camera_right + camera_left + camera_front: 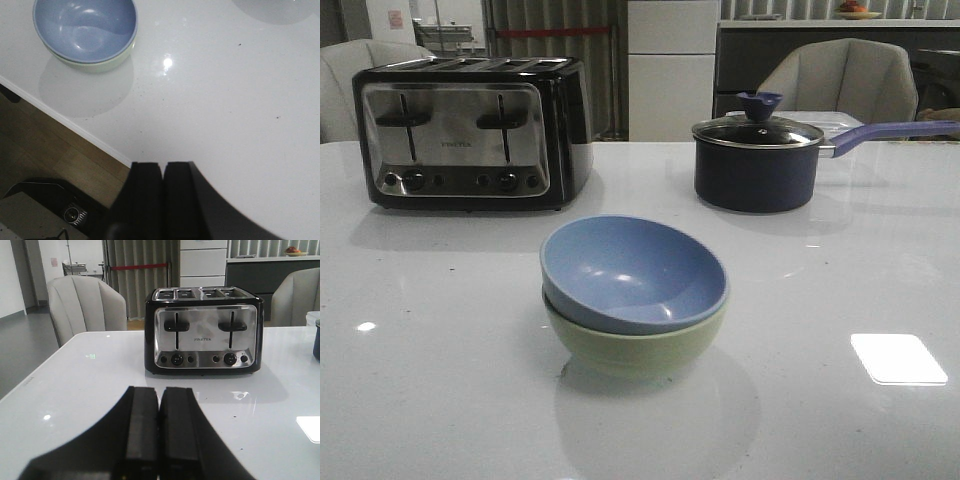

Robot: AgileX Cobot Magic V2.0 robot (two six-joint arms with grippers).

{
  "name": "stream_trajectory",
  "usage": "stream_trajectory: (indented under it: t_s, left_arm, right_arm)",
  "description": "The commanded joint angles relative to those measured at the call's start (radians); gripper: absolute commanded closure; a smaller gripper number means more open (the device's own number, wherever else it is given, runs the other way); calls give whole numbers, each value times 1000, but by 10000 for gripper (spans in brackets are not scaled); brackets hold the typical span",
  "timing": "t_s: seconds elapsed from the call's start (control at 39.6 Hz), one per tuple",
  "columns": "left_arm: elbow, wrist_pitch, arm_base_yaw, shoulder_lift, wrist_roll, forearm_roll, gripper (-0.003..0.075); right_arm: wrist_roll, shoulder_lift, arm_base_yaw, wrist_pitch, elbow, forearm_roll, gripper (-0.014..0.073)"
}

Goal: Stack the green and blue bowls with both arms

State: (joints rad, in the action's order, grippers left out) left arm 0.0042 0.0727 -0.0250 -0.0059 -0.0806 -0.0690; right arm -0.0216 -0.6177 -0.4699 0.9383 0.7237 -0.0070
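The blue bowl [630, 270] sits nested inside the green bowl [635, 345] in the middle of the white table, tilted slightly. In the right wrist view the blue bowl [85, 27] shows with the green bowl's rim [107, 62] under it. My right gripper [162, 167] is shut with nothing in it, away from the stack, over the table's near edge. My left gripper [160, 392] is shut and empty, well above the table, facing the toaster. Neither gripper appears in the front view.
A black and chrome toaster [470, 130] stands at the back left. A dark navy saucepan with a glass lid [760, 160] and long handle [890, 132] stands at the back right. The table's near edge [65, 122] drops to a wooden floor.
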Motion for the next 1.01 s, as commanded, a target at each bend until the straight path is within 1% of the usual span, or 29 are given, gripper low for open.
stream_trajectory:
  t_s: [0.0,0.28,0.35,0.45,0.53,0.63,0.78,0.99]
  left_arm:
    - [6,-90,1,-16,2,-9,622]
    - [6,-90,1,-16,2,-9,622]
    - [6,-90,1,-16,2,-9,622]
    - [6,-90,1,-16,2,-9,622]
    - [6,-90,1,-16,2,-9,622]
    - [6,-90,1,-16,2,-9,622]
    - [6,-90,1,-16,2,-9,622]
    - [6,-90,1,-16,2,-9,622]
  right_arm:
    - [-1,0,0,-58,27,-13,566]
    - [-1,12,-1,-67,11,-11,566]
    - [-20,43,49,-93,-35,-38,566]
    - [-20,112,149,-198,-138,-90,566]
    - [-19,196,226,-295,-241,-104,566]
    - [-19,319,299,-389,-357,-104,566]
    - [-19,486,370,-562,-499,-76,566]
    - [-18,639,410,-797,-668,-20,566]
